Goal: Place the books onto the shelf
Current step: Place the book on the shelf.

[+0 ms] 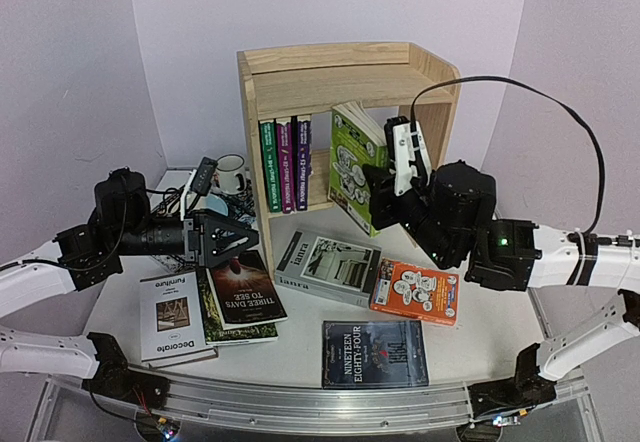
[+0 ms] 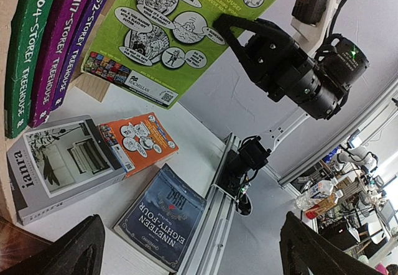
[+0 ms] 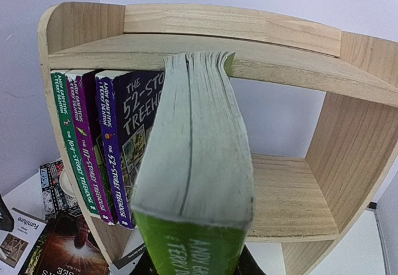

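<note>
My right gripper is shut on a bright green book, held upright and tilted in front of the pine shelf. The book's page edge points into the lower tier, beside three standing books. Its bare lower board lies to the right. My left gripper hangs open over the left of the table, above "Three Days to See", holding nothing. Flat on the table lie "Decorate", grey "ianra", an orange book and "Nineteen Eighty-Four".
A white mug and a patterned black mat sit left of the shelf, behind my left arm. An aluminium rail runs along the table's near edge. Purple walls close in behind and at both sides.
</note>
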Controlling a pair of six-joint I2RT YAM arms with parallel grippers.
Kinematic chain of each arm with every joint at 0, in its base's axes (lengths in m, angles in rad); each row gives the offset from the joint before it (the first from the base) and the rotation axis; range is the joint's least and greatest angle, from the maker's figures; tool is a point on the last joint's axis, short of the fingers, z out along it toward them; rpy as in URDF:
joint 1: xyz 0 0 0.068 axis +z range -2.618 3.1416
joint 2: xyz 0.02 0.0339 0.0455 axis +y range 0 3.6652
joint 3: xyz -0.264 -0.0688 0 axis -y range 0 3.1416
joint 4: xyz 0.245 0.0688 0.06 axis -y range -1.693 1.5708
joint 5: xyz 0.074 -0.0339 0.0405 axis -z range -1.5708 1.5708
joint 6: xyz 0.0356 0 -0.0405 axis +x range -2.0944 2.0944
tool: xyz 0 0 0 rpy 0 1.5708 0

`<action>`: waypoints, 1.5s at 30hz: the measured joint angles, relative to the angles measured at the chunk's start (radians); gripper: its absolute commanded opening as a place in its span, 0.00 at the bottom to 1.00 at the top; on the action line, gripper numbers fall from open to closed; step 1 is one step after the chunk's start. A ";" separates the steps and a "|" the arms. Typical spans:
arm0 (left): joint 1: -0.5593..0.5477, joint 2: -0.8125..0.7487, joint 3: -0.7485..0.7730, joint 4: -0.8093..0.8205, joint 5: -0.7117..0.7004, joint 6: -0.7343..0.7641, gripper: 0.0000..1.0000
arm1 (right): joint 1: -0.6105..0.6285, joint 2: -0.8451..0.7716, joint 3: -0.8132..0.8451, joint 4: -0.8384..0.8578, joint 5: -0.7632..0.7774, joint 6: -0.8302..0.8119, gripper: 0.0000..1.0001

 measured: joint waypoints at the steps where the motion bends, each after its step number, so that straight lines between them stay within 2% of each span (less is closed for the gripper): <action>1: 0.000 -0.001 -0.001 0.000 0.000 0.000 0.99 | 0.000 0.000 -0.013 0.025 -0.002 -0.001 0.00; 10: 0.000 -0.008 -0.005 -0.001 0.000 0.000 0.99 | 0.000 0.031 -0.104 0.192 -0.028 -0.028 0.00; 21: 0.000 -0.010 -0.005 -0.001 0.000 0.000 0.99 | 0.000 0.056 -0.141 0.302 -0.035 -0.049 0.00; 34: 0.000 -0.010 -0.005 -0.001 0.000 0.000 0.99 | 0.000 0.079 -0.123 0.304 -0.028 -0.049 0.00; 45: 0.000 -0.018 -0.005 -0.002 0.000 0.000 0.99 | -0.002 0.112 -0.057 0.239 -0.016 -0.042 0.00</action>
